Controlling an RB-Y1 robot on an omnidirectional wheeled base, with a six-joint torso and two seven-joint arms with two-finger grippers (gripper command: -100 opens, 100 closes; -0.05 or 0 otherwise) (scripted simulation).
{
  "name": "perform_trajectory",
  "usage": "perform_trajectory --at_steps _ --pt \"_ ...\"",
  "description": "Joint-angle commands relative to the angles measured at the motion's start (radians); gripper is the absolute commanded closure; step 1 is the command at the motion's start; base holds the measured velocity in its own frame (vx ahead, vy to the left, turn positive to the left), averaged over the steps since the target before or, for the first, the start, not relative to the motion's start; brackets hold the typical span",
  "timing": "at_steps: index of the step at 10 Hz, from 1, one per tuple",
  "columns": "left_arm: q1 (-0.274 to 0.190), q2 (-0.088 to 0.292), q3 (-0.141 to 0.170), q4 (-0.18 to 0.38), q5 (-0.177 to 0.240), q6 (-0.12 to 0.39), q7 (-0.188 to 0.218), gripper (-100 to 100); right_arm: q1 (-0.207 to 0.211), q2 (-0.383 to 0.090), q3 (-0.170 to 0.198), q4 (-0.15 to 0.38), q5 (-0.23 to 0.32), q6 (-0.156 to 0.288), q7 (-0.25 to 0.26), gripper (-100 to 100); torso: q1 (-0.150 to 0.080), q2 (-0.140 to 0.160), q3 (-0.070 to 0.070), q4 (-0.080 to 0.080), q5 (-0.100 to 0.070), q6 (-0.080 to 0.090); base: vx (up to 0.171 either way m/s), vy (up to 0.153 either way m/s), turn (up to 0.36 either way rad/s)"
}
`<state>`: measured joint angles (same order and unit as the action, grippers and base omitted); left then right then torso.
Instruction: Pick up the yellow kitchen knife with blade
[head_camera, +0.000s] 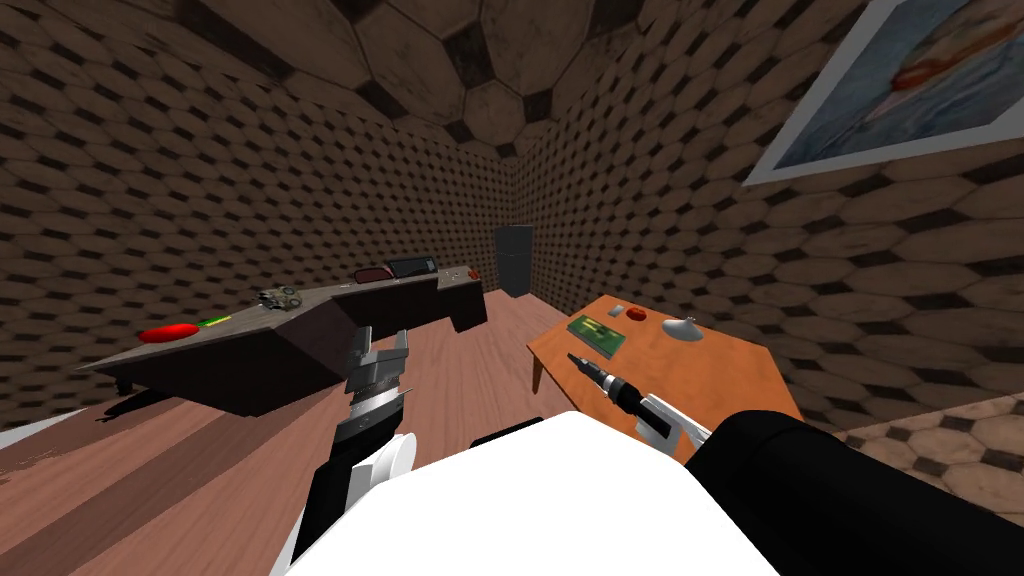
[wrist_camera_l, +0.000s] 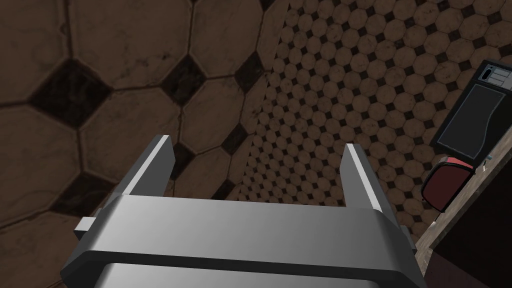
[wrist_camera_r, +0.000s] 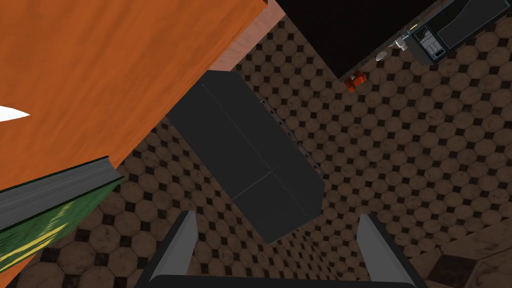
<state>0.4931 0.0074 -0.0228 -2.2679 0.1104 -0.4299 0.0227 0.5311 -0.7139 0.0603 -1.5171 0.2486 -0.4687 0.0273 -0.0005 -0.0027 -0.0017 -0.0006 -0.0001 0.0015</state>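
Observation:
A thin yellow-green thing (head_camera: 214, 321), likely the knife, lies on the long dark counter (head_camera: 300, 330) at my left, beside a flat red thing (head_camera: 167, 333). It is too small to make out the blade. My left gripper (head_camera: 380, 346) is raised in front of the counter's near side, well right of the knife, open and empty (wrist_camera_l: 256, 170). My right gripper (head_camera: 579, 361) hovers over the near corner of the orange table (head_camera: 720, 370), next to a green book (head_camera: 597, 334). In the right wrist view its fingers (wrist_camera_r: 186, 240) stand apart, holding nothing.
On the orange table sit a grey dome (head_camera: 682, 329) and a small red thing (head_camera: 639, 313). A dark fridge (head_camera: 513, 260) stands in the far corner. A dark box (head_camera: 412, 266) and a dark red round-topped box sit on the counter's far part. Wooden floor lies between counter and table.

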Motion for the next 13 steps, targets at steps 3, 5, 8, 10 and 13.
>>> perform_trajectory --at_steps 3,5,8,10,13 --pt "0.000 0.000 0.000 0.000 0.000 0.000 0.000 0 0.024 -0.081 0.059 0.091 0.037 0.004 0.015 -100 -0.002 -0.001 -0.001 0.000 0.000 -0.001 0.043 -0.054 0.250" --pt "0.000 0.000 0.000 0.000 0.000 0.000 0.000 0 0.043 -0.149 0.123 0.163 0.074 0.007 0.033 -100 -0.001 -0.001 0.000 0.000 0.000 -0.001 0.040 -0.054 0.278" --pt "0.000 0.000 0.000 0.000 0.000 0.000 0.000 0 0.062 -0.214 0.195 0.247 0.111 0.011 0.053 -100 -0.001 -0.001 0.000 0.000 0.000 0.001 0.033 -0.050 0.203" --pt "0.000 0.000 0.000 0.000 0.000 0.000 0.000 0 0.073 -0.242 0.231 0.289 0.130 0.012 0.063 -100 0.001 0.000 0.000 0.000 0.000 0.000 0.017 -0.027 0.160" --pt "0.000 0.000 0.000 0.000 0.000 0.000 0.000 0 0.083 -0.269 0.268 0.323 0.148 0.014 0.073 -100 0.000 0.001 0.000 0.000 0.000 0.001 0.013 -0.032 0.102"
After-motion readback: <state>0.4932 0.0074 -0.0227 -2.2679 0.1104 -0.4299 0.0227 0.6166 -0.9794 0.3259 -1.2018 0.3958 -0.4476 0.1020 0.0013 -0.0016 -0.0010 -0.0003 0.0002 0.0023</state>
